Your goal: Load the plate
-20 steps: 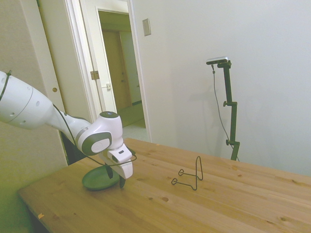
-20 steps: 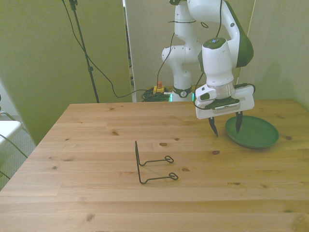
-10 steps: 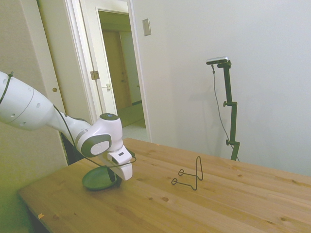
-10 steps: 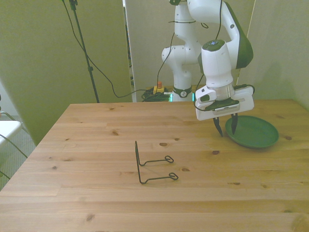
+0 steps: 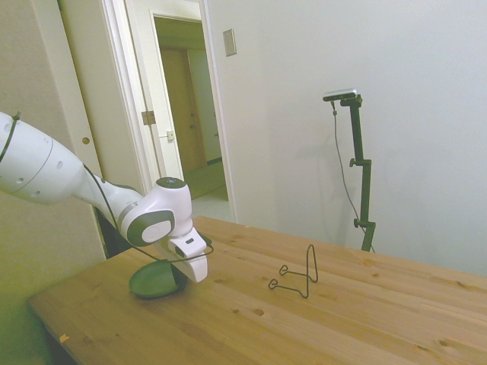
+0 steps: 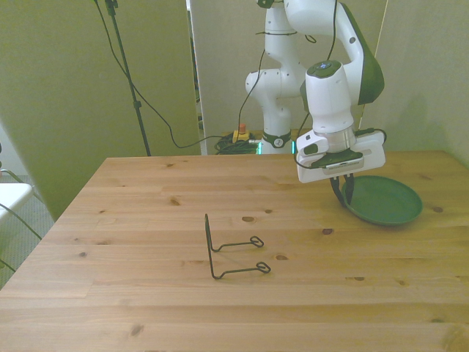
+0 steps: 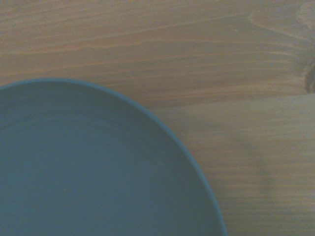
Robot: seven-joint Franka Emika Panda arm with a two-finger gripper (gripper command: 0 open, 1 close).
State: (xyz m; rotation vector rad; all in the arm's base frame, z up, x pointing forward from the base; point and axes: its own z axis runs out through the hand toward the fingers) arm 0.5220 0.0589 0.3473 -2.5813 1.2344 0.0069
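Since a moment ago we see the gripper (image 6: 344,192) lower and narrower: its dark fingers, spread wide a second back, have drawn together onto the rim of the plate (image 6: 384,200) at the edge nearest the front view's left, pinching it. The plate lies flat on the tabletop (image 6: 146,257) at the front view's right, where it lay before. The wrist view shows its rim (image 7: 162,130) close against bare wood grain. The wire stand (image 6: 233,253) sits well apart, near the middle of the tabletop, unmoved. Behind the table in the side view we see a pale wall and an open doorway (image 5: 186,114).
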